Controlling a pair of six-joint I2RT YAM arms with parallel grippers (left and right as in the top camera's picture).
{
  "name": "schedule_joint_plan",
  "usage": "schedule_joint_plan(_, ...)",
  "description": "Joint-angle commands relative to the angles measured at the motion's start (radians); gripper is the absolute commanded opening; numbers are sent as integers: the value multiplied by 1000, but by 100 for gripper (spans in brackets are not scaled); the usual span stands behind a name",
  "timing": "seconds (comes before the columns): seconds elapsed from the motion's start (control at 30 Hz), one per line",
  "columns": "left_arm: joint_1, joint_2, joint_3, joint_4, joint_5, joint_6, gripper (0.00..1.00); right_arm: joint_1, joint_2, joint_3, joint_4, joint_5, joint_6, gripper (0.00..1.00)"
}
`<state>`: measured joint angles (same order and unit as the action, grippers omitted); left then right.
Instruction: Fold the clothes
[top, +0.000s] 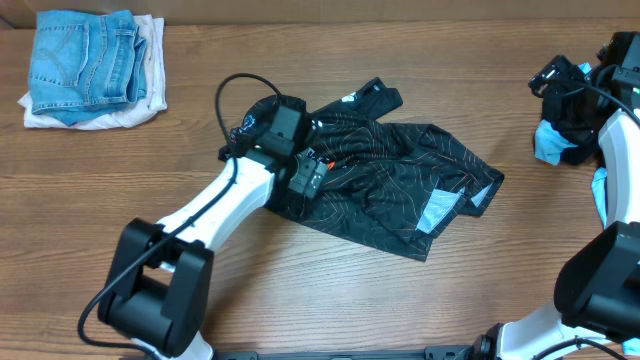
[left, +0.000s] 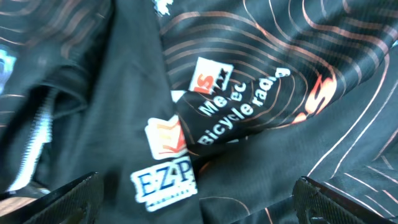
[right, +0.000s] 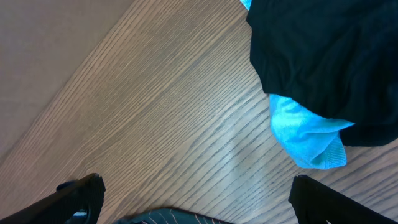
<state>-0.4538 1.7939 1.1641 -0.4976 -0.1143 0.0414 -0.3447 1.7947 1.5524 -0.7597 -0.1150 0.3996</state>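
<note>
The black sports jersey with thin wavy lines and bright logos (top: 400, 180) lies in the middle of the brown wooden table (top: 400, 310). It is not flat. It is bunched up, with bumps and folds, and one sleeve with a light blue patch pokes out toward 4 o'clock. A white zip shows at the 9 o'clock side of the left wrist view.

The left gripper (left: 199, 193) hangs just over the jersey, on its 9 o'clock part. Its two fingers are wide apart and hold nothing. The right gripper (right: 196, 193) is wide apart too, with nothing in it. It is far away at the 3 o'clock edge of the table, close to a crumpled black-and-light-blue garment (top: 553, 140).

Here is what could go wrong. The cloth looks thin and slippery, so it may slide out if only a tiny bit is pinched. Because it is so bunched, the left fingers may grab two layers at once, and then the jersey would lift as a lump and not open out. A fold made on a lumpy jersey would likely come out crooked. The right gripper might also catch the other garment by mistake and drag it along.

A folded pile of blue jeans on white cloth (top: 85, 65) sits at 10 o'clock.
</note>
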Motion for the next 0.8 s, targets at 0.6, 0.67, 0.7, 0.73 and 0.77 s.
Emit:
schedule_joint_plan(0.6, 13, 110, 17, 16, -134, -120, 76, 0, 3, 20, 3, 10, 5, 100)
schedule_joint_plan(0.67, 13, 116, 17, 18, -142, -121, 76, 0, 3, 20, 3, 10, 5, 100)
schedule_joint_plan(0.7, 13, 116, 17, 19, -154, -121, 75, 0, 3, 20, 2, 10, 5, 100)
schedule_joint_plan(0.73, 13, 116, 17, 21, -167, -120, 73, 0, 3, 20, 2, 10, 5, 100)
schedule_joint_plan(0.77, 13, 116, 17, 25, -188, -120, 70, 0, 3, 20, 3, 10, 5, 100)
